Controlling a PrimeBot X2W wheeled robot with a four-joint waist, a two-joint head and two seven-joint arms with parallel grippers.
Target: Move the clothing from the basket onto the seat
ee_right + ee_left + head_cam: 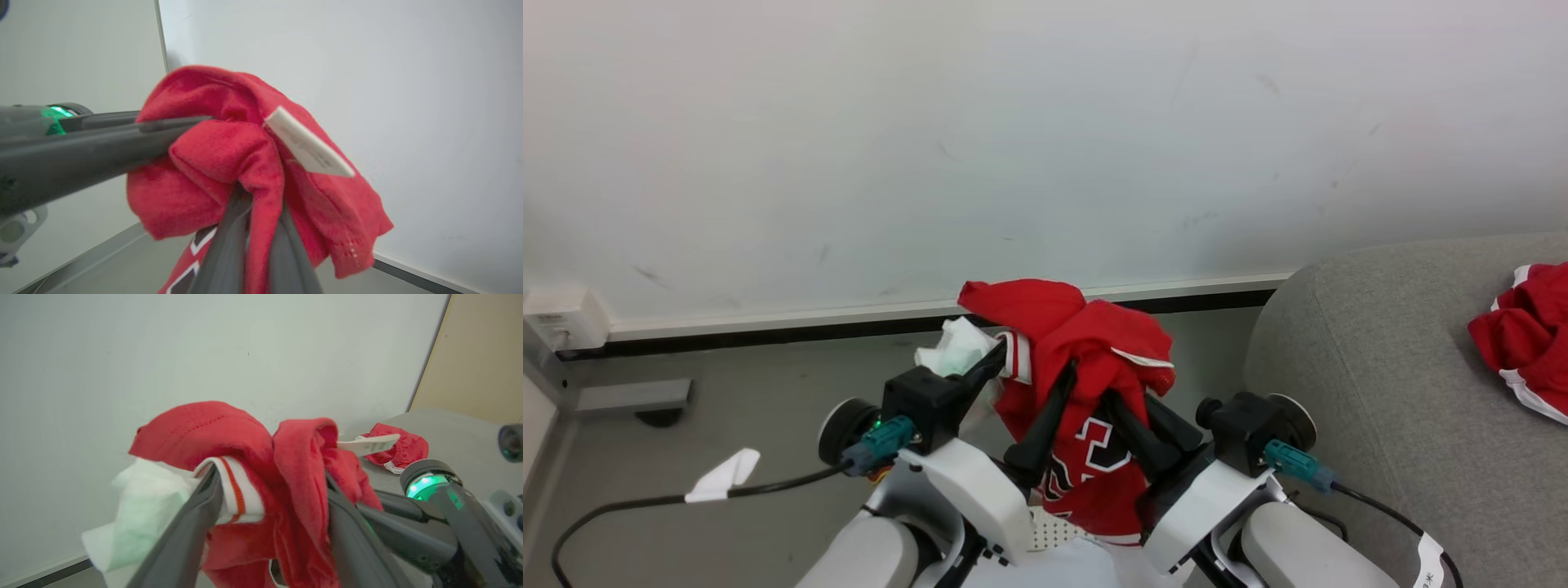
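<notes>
Right claw (261,204) clamped on the clothing (1094,343), held up over the basket (1052,532), the seat (1380,367) off to our right. Left claw (267,475) spread, cloth bunched between; gripping, we can't tell. If loose, the swing could spill it onto the floor (727,384).

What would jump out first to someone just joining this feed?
A red garment held up mid-frame against the white wall, bunched in the left pincer and pinched by the right pincer. Next, a second red garment lying on the grey seat at the far right of the head view.
</notes>
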